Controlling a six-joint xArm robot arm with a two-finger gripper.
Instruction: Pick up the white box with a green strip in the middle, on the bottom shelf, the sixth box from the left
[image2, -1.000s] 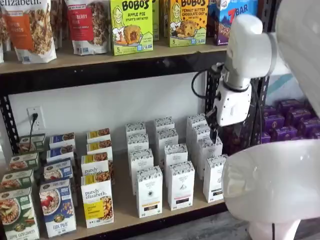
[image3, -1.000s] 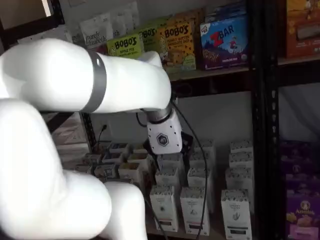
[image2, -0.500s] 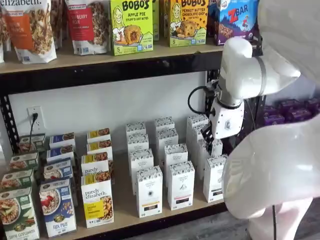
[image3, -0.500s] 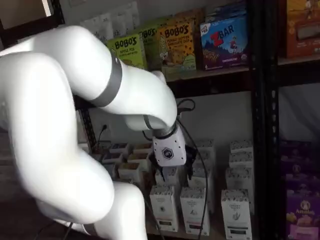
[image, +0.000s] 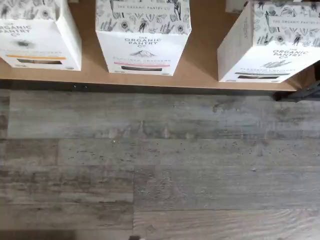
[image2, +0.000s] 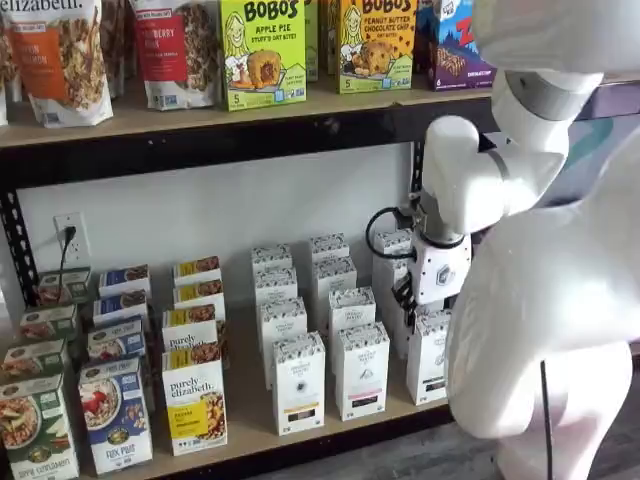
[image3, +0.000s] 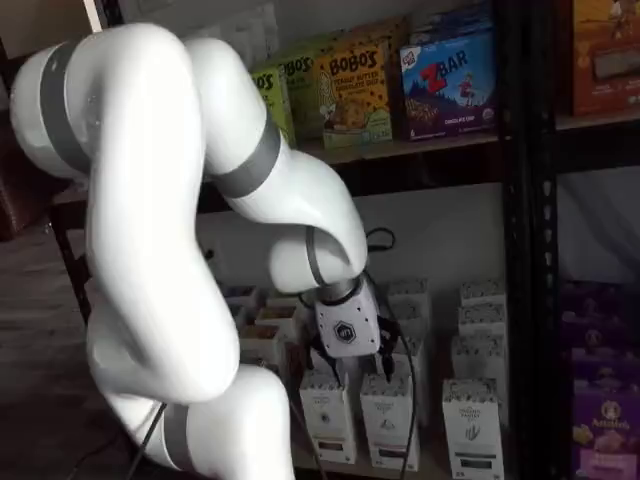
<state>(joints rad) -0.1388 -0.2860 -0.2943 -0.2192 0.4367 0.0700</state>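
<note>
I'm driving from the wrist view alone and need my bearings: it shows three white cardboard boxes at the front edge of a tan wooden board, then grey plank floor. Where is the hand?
Observer: In both shelf views the white-bodied hand hangs low in front of the tan wooden bottom shelf, at the white boxes.
Operator: Is it open?
Observer: Yes. In a shelf view its black fingers show against the boxes with a wide gap between them, and no box is in them.
Operator: Is anything behind the front boxes?
Observer: Yes. The white boxes stand in three columns, each several deep toward the white back wall.
</note>
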